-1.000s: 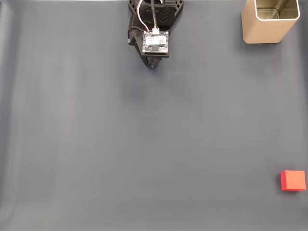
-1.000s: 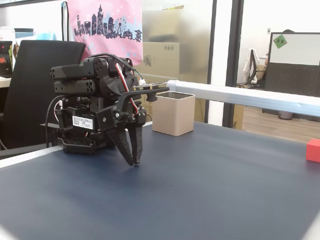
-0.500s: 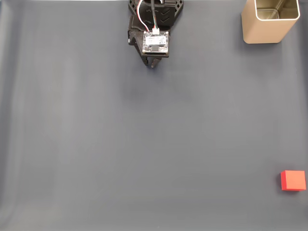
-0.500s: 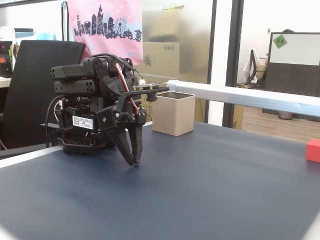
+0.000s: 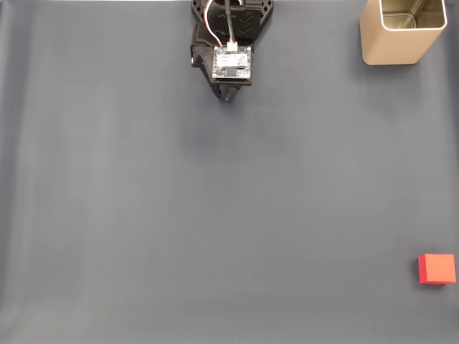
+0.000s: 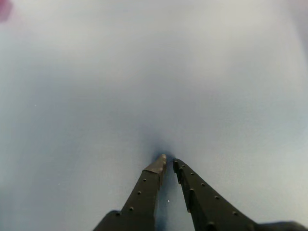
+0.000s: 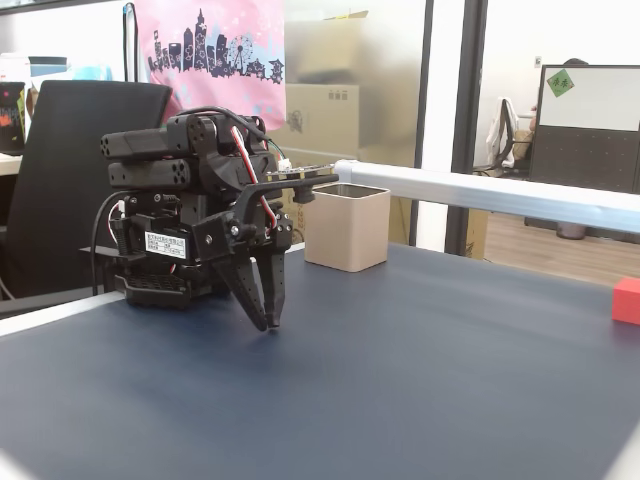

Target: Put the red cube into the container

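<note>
Change: None was recorded; the arm, the red cube (image 5: 437,269) and the container (image 5: 400,32) were found in the same places as in the pictures taken a second before.

Meaning for the task: The work was judged not yet begun, with the reach toward the cube, the pick-up and the carry to the tin all left to be done.

Gripper: The gripper (image 7: 271,325) was held folded close to the arm's base, its tips pointed down just above the dark blue-grey table (image 5: 215,215). In the wrist view the gripper (image 6: 169,164) was seen with its fingers drawn nearly together, a thin gap left between the tips and nothing held.

Red cube: It was seen resting on the table near the lower right edge of a fixed view from above, well apart from both the gripper and the tin. In a fixed view from the side, the red cube (image 7: 627,300) was seen at the right edge.

Container: The tin stood upright at the top right corner of the view from above, its mouth open, and behind the arm in the side view (image 7: 346,227).

Cut off: The cube was clipped by the frame's edge in the side view, and the tin's far rim by the top edge in the view from above.

Hard to make out: A blurred reddish patch at the wrist view's top left corner could not be identified with certainty. Whether the tips touched the table could not be told.
</note>
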Motion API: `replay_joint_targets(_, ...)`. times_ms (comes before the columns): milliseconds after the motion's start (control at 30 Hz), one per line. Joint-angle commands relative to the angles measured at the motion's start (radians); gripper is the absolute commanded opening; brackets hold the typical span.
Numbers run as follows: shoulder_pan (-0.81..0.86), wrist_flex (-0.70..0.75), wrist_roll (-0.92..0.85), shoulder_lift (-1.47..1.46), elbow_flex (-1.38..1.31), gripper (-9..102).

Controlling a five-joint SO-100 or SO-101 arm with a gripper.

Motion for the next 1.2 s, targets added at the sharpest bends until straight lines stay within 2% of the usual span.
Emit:
replay_joint_targets(0,0.011,0.009,-0.011,0.077,0.015,1)
replay_joint_targets(133,0.011,0.009,-0.011,0.077,0.015,1)
replay_joint_targets(267,0.017,0.009,-0.011,0.078,0.015,6)
replay_joint_targets(500,-0.026,0.0,-0.035,0.078,0.015,1)
replay_joint_targets(567,-0.026,-0.075,-0.017,0.078,0.015,0)
replay_joint_targets(700,-0.021,-0.328,0.035,0.02,0.015,0)
replay_joint_targets(867,-0.032,-0.558,0.02,-0.187,-0.066,0)
replay_joint_targets(1000,-0.077,-0.623,0.04,-0.397,-0.255,0)
replay_joint_targets(1167,-0.138,-0.604,0.077,-0.649,-0.563,0)
